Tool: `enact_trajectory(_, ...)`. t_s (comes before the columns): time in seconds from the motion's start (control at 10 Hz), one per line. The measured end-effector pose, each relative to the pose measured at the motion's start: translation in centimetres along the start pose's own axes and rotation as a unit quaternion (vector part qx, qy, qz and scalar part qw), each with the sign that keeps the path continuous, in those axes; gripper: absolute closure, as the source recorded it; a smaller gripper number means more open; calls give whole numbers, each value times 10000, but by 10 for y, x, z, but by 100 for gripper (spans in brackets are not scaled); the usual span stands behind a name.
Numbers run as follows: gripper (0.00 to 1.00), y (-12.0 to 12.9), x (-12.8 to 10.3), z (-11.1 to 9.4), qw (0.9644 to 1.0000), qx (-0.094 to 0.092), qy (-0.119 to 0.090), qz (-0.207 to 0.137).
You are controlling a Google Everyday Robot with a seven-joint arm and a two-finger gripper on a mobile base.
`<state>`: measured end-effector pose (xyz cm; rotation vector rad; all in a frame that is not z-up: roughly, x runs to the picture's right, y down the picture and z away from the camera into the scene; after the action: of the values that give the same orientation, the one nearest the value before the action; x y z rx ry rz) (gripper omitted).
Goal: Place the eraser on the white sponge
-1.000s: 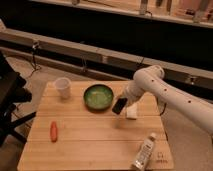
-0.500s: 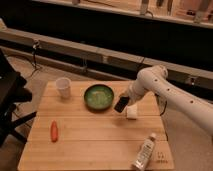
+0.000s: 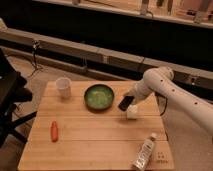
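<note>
Hovering just above the white sponge [image 3: 132, 113], the gripper [image 3: 126, 102] held the eraser [image 3: 124, 104] between closed jaws; the bottle [image 3: 145, 152] label was unreadable.

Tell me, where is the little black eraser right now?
In the camera view, the eraser is at the gripper, right of centre, between the green bowl and the white sponge on the table.

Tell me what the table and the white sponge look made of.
The table looks like wood with a matte finish; plank seams are visible. The white sponge is likely soft foam, a dull off-white block, though its texture is unclear. The gripper hangs close above it.
</note>
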<state>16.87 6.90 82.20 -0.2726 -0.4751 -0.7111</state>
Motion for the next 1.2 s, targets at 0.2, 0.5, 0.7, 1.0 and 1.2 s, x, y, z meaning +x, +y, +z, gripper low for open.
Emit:
enact_trajectory(0.2,100,8,7,1,10000,8,21,57)
enact_trajectory(0.5,100,13,11,2,9999,17,31,113)
enact_trajectory(0.7,98,17,15,4,9998,28,39,168)
enact_trajectory(1.0,74,20,17,9,9998,28,38,191)
enact_trajectory(1.2,71,23,19,9,9997,29,48,227)
